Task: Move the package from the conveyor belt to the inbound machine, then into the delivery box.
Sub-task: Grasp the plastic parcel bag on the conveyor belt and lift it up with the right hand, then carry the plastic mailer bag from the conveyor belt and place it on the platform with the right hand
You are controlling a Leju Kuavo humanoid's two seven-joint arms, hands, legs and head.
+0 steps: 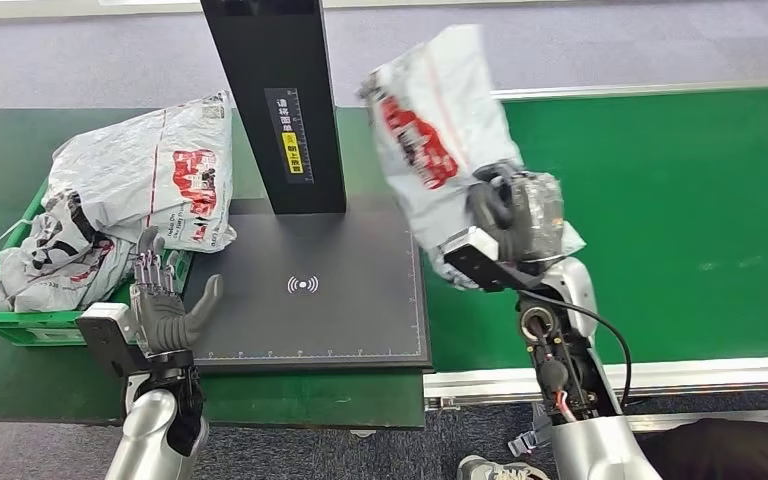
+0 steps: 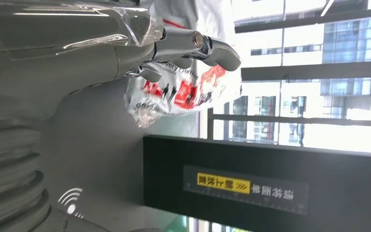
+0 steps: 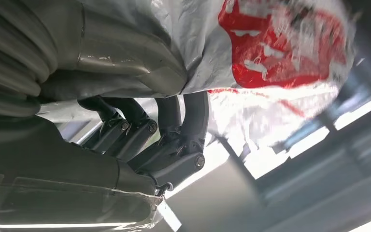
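Observation:
My right hand (image 1: 515, 210) grips a grey plastic package with red print (image 1: 430, 130) and holds it in the air, tilted, over the right edge of the black inbound machine plate (image 1: 310, 320) beside the green conveyor belt (image 1: 660, 220). The right wrist view shows the package (image 3: 270, 58) pressed between the thumb and the dark fingers (image 3: 174, 135). My left hand (image 1: 165, 305) is open, fingers apart, at the plate's left edge next to the green delivery box (image 1: 20, 322). The box holds other grey packages (image 1: 150, 170), also seen past my left hand (image 2: 125, 53) as a crumpled package (image 2: 183, 92).
A black upright post (image 1: 280, 100) with a yellow label rises from the back of the machine plate, close to the left of the held package. The machine's dark green table (image 1: 310, 398) ends near me. A person's shoe (image 1: 490, 468) shows on the floor at the bottom.

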